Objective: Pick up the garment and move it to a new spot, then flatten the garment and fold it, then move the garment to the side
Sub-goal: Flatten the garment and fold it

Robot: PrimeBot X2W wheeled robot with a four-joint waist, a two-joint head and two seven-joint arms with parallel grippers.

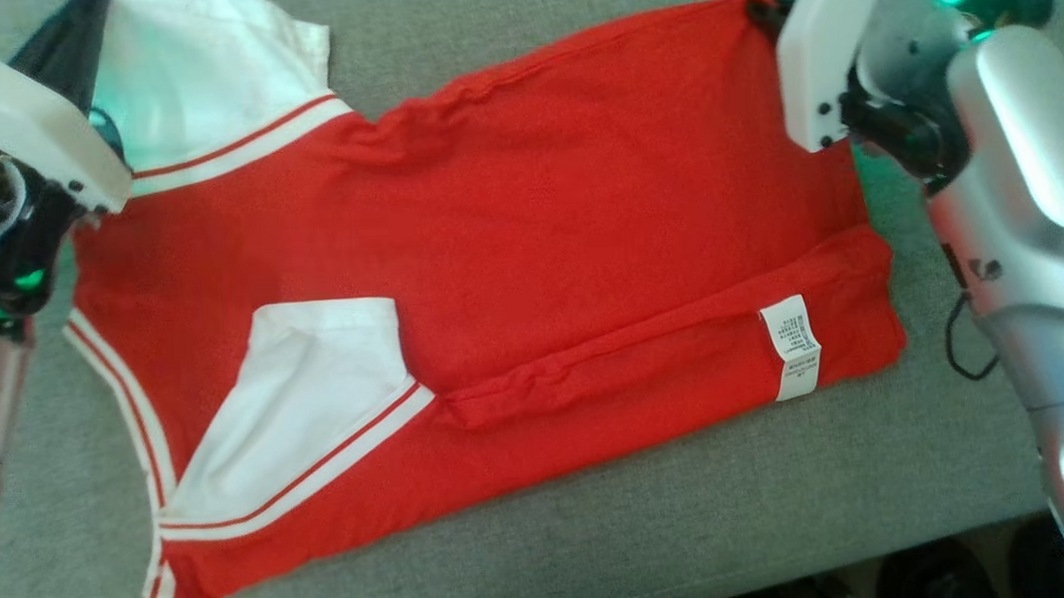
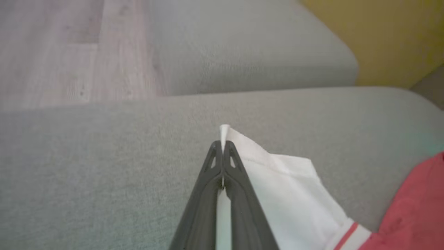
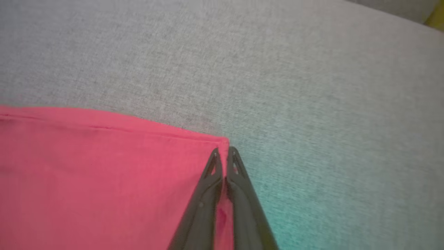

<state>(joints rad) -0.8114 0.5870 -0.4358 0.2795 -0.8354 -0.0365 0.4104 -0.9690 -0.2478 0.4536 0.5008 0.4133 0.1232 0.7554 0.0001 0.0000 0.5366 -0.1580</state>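
1. Head view: the red garment lies spread lengthwise on the grey sofa cushion. Its near long edge is turned over onto the body, care label uppermost. Judgement: the folding step is in hand.
2. Left wrist view: the left gripper is closed tight, pinching the corner of the white sleeve just above the cushion.
3. Right wrist view: the right gripper is closed on the red hem corner, with cloth between its fingers.
4. Next move, as judged: drag both far corners a short way, keeping the garment flat, and then release them.
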